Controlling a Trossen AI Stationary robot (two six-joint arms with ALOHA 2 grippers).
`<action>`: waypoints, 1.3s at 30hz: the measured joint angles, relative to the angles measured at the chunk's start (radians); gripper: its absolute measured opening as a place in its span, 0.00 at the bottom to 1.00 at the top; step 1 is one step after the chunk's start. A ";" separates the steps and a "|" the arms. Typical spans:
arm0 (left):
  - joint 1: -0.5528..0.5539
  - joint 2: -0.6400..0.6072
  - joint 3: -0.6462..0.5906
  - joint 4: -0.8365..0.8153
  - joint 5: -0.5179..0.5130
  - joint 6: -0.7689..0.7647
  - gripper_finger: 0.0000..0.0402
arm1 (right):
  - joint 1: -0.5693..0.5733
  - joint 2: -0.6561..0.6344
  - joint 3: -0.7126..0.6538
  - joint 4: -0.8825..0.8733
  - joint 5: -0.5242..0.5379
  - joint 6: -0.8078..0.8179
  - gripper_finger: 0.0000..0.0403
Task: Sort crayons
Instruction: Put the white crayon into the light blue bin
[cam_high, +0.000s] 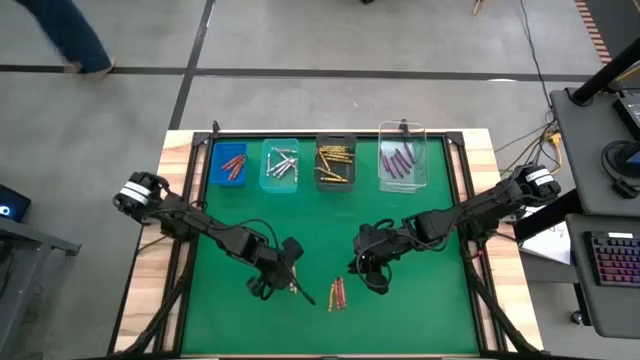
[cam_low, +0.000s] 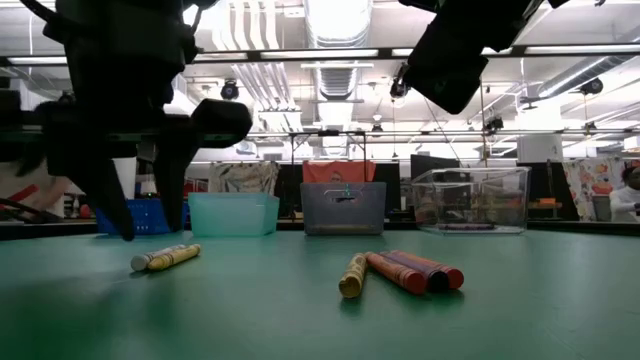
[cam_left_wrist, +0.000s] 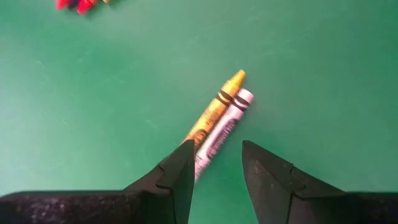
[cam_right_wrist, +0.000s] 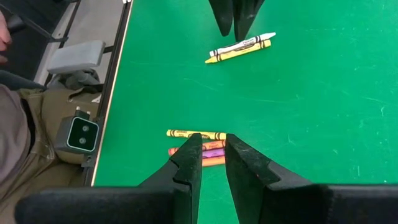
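A gold crayon and a silver-grey crayon lie side by side on the green mat; the pair also shows in the low view. My left gripper is open, low over the pair's near end, fingers pointing down. It shows in the high view too. A small cluster of gold, red-orange and purple crayons lies flat near the mat's front middle. My right gripper is nearly closed above this cluster, well clear of the mat.
Four bins stand in a row at the mat's far edge. The blue bin holds red crayons, the pale blue bin silver ones, the grey bin gold ones and the clear bin purple ones. Bare green mat lies between bins and grippers.
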 joint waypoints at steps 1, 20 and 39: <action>0.000 0.000 -0.004 0.014 0.000 0.004 0.29 | 0.000 0.000 0.000 0.000 0.000 0.000 0.15; 0.024 0.001 -0.072 0.092 -0.001 0.009 0.29 | 0.000 0.000 0.000 -0.001 0.000 -0.001 0.15; 0.023 0.033 -0.081 0.114 0.040 -0.031 0.24 | 0.000 0.000 0.000 -0.005 0.000 -0.001 0.15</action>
